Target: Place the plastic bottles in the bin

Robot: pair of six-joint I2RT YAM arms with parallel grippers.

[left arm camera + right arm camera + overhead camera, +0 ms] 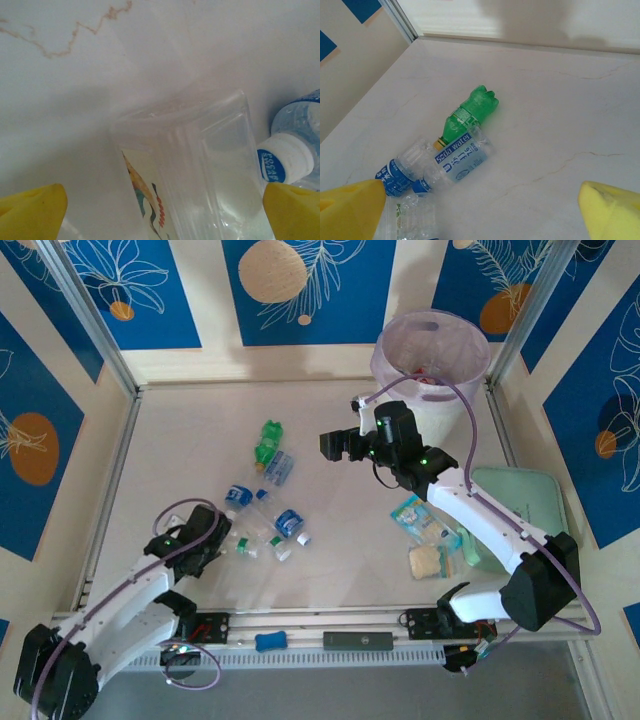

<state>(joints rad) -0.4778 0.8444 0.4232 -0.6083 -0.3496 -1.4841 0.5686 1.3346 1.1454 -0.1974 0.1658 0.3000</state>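
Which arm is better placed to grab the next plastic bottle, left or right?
Left. The left hand is open and straddles a clear bottle, so it likely only needs to close. The right hand is open too, but the green bottle lies well ahead of it, outside its grasp.

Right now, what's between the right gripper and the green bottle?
Just bare tabletop. In the top view, nothing lies between the open right gripper and the green bottle.
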